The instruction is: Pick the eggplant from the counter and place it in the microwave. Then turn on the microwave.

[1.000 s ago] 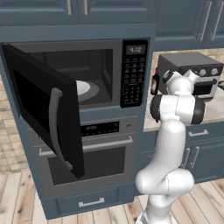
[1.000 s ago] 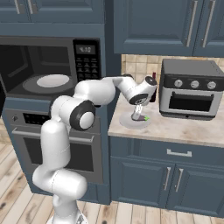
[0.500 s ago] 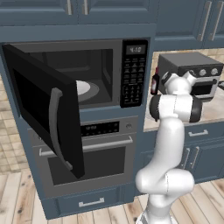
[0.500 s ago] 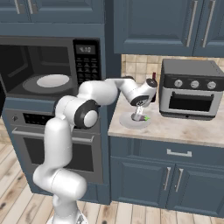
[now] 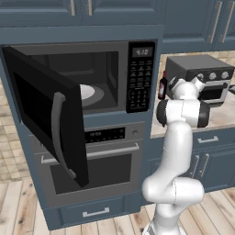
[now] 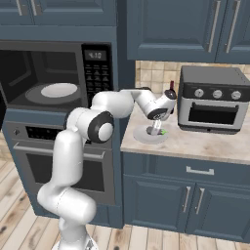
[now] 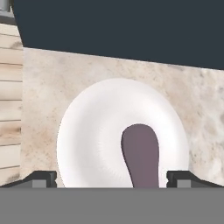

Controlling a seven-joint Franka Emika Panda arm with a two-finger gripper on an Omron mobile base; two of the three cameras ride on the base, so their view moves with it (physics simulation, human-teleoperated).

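Right now the gripper [image 7: 112,178] hangs spread wide above the eggplant [image 7: 141,158], which lies on a white plate [image 7: 94,127] on the counter [image 6: 210,142], so closing off-centre could roll the rounded eggplant away or nudge the plate.

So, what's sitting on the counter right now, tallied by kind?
Toaster ovens: 1
White plates: 1
Eggplants: 1, lying on the plate
Dark red bottles: 1
Total: 4
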